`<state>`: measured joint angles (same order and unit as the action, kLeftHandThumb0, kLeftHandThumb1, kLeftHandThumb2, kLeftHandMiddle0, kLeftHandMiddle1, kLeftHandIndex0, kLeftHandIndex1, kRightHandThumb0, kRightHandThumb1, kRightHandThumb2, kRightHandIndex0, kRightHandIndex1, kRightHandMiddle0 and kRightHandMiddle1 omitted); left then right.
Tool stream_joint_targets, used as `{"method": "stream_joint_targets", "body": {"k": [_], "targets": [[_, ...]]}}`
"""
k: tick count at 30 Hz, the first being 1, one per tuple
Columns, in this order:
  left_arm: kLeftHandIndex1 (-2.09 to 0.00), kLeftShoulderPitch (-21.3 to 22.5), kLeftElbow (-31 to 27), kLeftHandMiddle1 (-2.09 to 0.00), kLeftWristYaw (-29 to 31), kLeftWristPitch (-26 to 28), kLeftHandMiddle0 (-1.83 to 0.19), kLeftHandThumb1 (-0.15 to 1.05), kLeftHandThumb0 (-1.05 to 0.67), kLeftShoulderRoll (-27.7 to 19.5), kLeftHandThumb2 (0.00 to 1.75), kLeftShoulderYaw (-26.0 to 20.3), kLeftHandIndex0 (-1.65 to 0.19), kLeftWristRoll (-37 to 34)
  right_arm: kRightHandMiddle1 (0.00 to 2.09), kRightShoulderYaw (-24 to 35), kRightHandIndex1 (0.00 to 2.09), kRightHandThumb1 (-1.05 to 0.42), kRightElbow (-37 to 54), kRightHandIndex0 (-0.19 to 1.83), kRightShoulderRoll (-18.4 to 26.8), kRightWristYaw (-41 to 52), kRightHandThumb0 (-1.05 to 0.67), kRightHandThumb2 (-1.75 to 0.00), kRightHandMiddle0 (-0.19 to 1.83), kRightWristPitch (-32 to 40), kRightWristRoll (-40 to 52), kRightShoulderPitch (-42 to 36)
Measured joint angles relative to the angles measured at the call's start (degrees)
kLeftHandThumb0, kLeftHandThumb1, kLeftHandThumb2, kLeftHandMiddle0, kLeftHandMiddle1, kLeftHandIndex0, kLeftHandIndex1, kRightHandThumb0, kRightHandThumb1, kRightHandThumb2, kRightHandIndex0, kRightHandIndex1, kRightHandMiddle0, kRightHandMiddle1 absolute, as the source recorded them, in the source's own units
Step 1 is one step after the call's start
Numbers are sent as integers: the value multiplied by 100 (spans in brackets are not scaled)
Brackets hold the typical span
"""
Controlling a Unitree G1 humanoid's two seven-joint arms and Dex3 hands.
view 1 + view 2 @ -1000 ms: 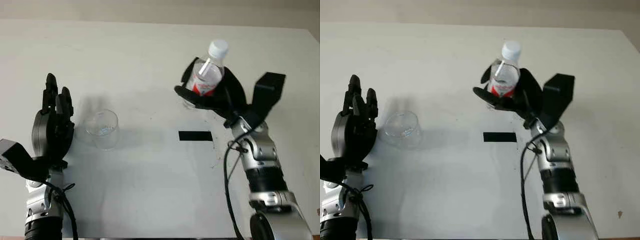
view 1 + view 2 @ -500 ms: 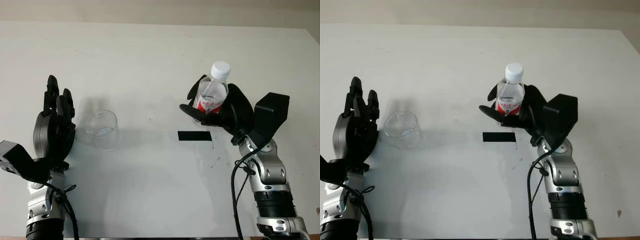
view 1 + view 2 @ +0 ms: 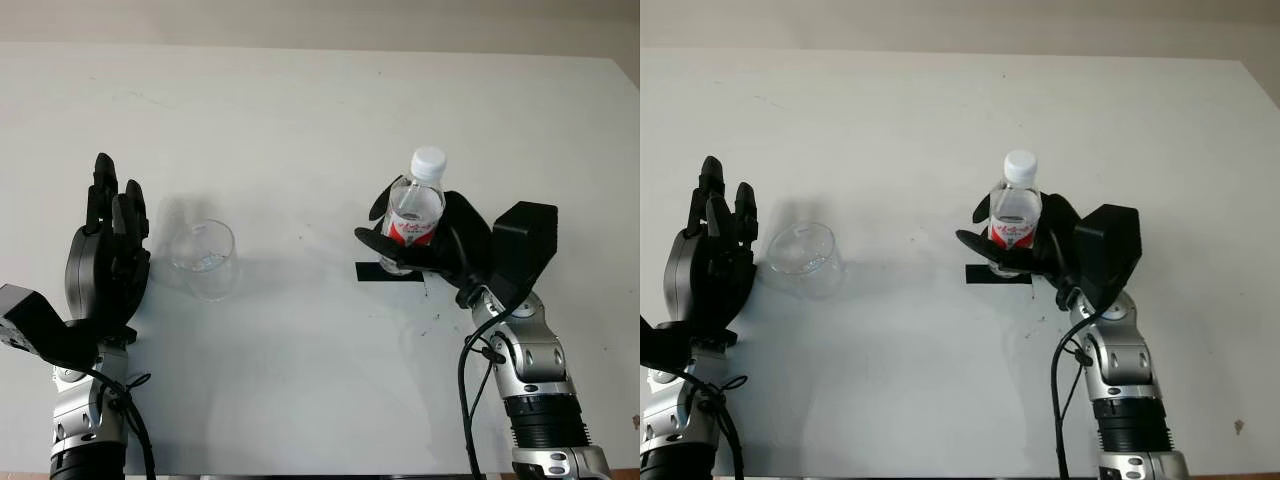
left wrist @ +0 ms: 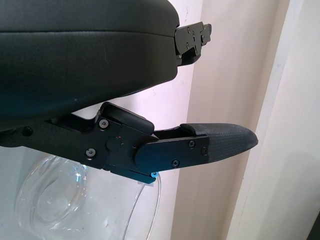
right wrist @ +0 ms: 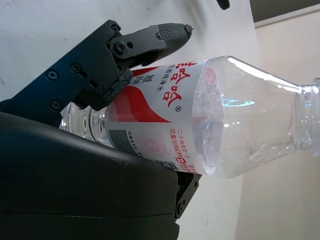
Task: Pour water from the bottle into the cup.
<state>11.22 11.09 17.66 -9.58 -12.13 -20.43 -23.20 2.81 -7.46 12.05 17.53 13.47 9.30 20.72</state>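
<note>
My right hand (image 3: 440, 250) has its black fingers wrapped around the clear plastic water bottle with the red-and-white label and white cap (image 3: 413, 212), gripping it at the label band. The bottle stands close to upright over the black tape rectangle (image 3: 372, 272) on the white table (image 3: 300, 110), toward the table's right half and nearer its front edge than its back. I cannot tell whether its base is on the surface or just above it.

The empty clear plastic cup (image 3: 205, 258) sits upright well apart from the bottle, on the left half of the table. My left hand (image 3: 105, 255) is open just beside the cup, on the side toward the left edge, holding nothing; in the left wrist view one finger (image 4: 200, 145) reaches past the cup's rim (image 4: 150, 200) without clearly touching it.

My main worry is the cap: it looks to be on, so tilting the bottle would pour nothing. Next is setting the bottle down on the tape and letting go; the bottle is thin-walled, and a squeeze could buckle it or let it slip through the fingers. The cup is light and empty, so a bump from the bottle neck or from my left hand would likely tip or slide it. A fast tilt could also splash water past the rim.
</note>
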Motion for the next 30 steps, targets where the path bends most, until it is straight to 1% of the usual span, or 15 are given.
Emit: {"method": "stream_joint_targets", "body": {"k": [10,14,15,16,17,18,19,21,24,25,26,27,28,29,30], "targets": [[-1,-54,-50,-4,-6,13,19,105,-78,7,54,4,19,-23,209,-14,209,-105,-3,121,-75,1,-49,-46,87,127,38,0],[0,-62,-50,-3,-6,15,19,105,-77,7,54,4,19,-23,209,-39,209,-105,-4,112,-77,88,-51,-46,76,147,33,-2],[0,-62,-50,-3,-2,15,19,105,-78,8,53,4,19,-29,209,-52,209,-105,-22,92,-78,124,-51,-43,56,74,25,-16],[0,-62,-50,-4,1,14,19,105,-78,8,53,3,19,-38,209,-60,209,-105,-50,77,-84,171,-51,-40,41,-35,30,-45],[-1,-62,-50,-4,3,14,19,105,-78,8,52,2,19,-50,209,-61,209,-105,-81,70,-96,219,-51,-39,33,-138,41,-72],[-1,-62,-50,-4,3,13,19,105,-78,8,52,2,19,-56,209,-64,208,-105,-136,42,-99,263,-55,-34,14,-258,40,-85],[-1,-63,-50,-4,3,13,19,105,-78,8,52,2,19,-56,207,-72,206,-105,-171,25,-100,300,-57,-29,2,-362,34,-104],[-1,-64,-50,-5,2,13,19,105,-78,7,53,3,19,-37,199,-112,197,-105,-231,10,-100,362,-59,-24,-8,-544,5,-146],[-1,-65,-50,-5,3,14,19,105,-79,7,53,4,19,-24,151,-155,147,-105,-405,4,-102,481,-59,-15,-5,-873,-14,-236],[-1,-67,-51,-5,2,15,19,105,-79,4,53,2,19,-23,119,-167,116,-105,-469,3,-99,507,-62,-12,-1,-1034,-53,-257],[-1,-68,-51,-5,2,17,19,105,-79,3,53,1,19,-22,104,-179,103,-105,-527,5,-97,519,-63,-11,2,-1185,-101,-274],[-2,-71,-50,-5,1,19,19,105,-79,3,53,0,19,-22,96,-195,96,-105,-567,5,-94,522,-63,-10,4,-1291,-153,-280],[-2,-73,-51,-5,1,20,19,105,-79,3,53,1,19,-21,73,-212,69,-105,-618,7,-85,522,-67,-9,5,-1418,-218,-285],[-2,-77,-51,-5,2,20,19,105,-79,2,54,0,19,-20,58,-223,52,-105,-651,11,-75,521,-69,-8,9,-1522,-271,-295],[-2,-79,-51,-5,2,20,18,105,-79,-2,54,0,19,-20,48,-235,41,-105,-693,13,-64,522,-69,-7,10,-1639,-321,-309]]}}
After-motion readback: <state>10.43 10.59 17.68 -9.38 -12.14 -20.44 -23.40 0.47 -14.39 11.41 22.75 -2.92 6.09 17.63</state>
